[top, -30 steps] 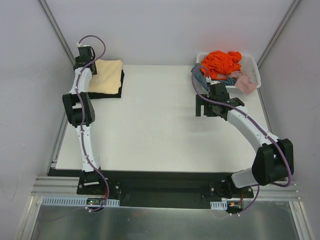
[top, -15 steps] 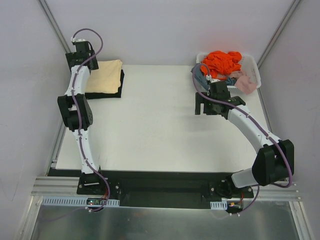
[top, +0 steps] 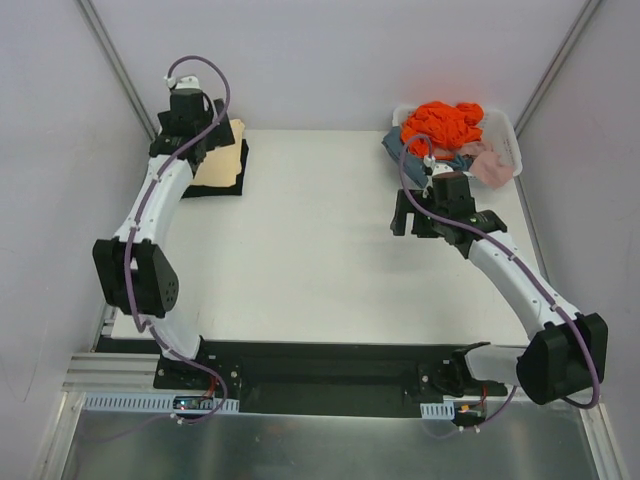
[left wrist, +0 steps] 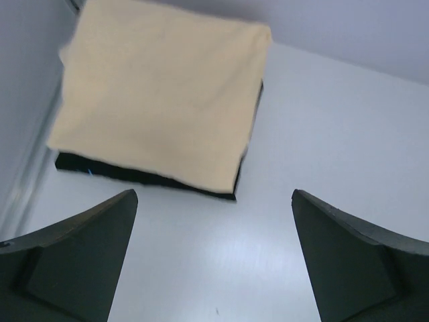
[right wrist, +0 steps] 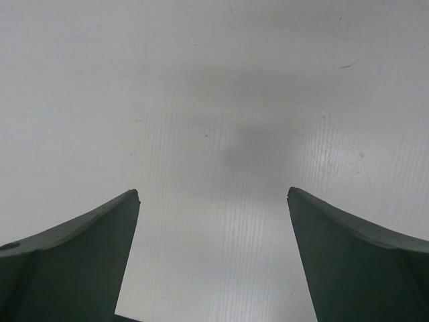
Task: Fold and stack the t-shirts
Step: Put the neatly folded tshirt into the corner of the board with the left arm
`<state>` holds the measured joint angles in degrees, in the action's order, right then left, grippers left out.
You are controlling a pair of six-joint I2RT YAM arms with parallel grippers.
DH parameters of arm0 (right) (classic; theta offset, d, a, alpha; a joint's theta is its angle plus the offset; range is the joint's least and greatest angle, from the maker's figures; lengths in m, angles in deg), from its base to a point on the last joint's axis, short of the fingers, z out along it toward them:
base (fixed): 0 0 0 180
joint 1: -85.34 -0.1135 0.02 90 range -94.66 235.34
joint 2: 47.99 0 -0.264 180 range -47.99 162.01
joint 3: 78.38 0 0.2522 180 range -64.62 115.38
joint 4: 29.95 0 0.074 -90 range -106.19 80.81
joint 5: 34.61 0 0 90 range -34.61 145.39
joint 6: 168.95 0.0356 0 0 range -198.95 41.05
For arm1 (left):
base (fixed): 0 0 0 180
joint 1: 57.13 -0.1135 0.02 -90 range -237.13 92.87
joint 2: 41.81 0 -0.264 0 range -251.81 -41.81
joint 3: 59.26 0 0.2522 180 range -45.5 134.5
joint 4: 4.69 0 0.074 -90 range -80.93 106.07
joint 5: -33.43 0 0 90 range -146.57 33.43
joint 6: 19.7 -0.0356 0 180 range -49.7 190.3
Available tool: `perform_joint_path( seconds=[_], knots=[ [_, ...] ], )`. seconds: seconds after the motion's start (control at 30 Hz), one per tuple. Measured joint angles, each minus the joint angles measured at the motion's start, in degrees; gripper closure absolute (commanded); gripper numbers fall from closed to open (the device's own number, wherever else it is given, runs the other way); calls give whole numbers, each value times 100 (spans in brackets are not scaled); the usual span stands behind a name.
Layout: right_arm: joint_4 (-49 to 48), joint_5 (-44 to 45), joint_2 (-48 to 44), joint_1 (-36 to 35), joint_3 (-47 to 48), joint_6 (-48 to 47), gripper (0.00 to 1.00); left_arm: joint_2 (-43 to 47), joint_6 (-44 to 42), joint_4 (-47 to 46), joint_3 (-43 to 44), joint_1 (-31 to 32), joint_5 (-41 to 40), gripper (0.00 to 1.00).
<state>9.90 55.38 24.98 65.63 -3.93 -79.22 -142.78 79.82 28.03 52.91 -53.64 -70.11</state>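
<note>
Only an edge of the black shirt (left wrist: 80,164) shows under the folded cream shirt (left wrist: 157,100) at the far-left corner of the table (top: 300,250). Left gripper (left wrist: 213,201) hangs spread near the stack; right gripper (right wrist: 212,194) is spread over the table.

Folded stack at the far left, both arms reaching out over the table.

The pale cream-yellow t-shirt (top: 223,165) lies folded on the black t-shirt (top: 215,192), whose dark edge shows along its near and right sides. The left gripper (top: 210,135) hangs over the stack's far-left part and hides some of it. The right gripper (top: 411,215) hangs over the bare white table (top: 300,260), near the white basket (top: 507,128) in the far-right corner, which is heaped with orange cloth (top: 440,122), blue cloth and pink cloth.
</note>
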Motion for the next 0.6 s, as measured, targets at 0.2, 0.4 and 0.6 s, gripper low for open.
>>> perform_joint_path(
  seconds=[0.2, 0.4, 0.6],
  knots=[
    [-254, -295, -413, 94, -673, 157, 3, 2028, 1016, -7, -2227, 481, 433, 1],
    [-535, -374, -793, 146, -1309, 175, 3, 3609, 1786, 87, -4103, 791, 610, 1],
    [-973, -271, -1102, 258, -2050, 199, 3, 4601, 2253, 74, -5539, 1471, 623, 1]
  ],
)
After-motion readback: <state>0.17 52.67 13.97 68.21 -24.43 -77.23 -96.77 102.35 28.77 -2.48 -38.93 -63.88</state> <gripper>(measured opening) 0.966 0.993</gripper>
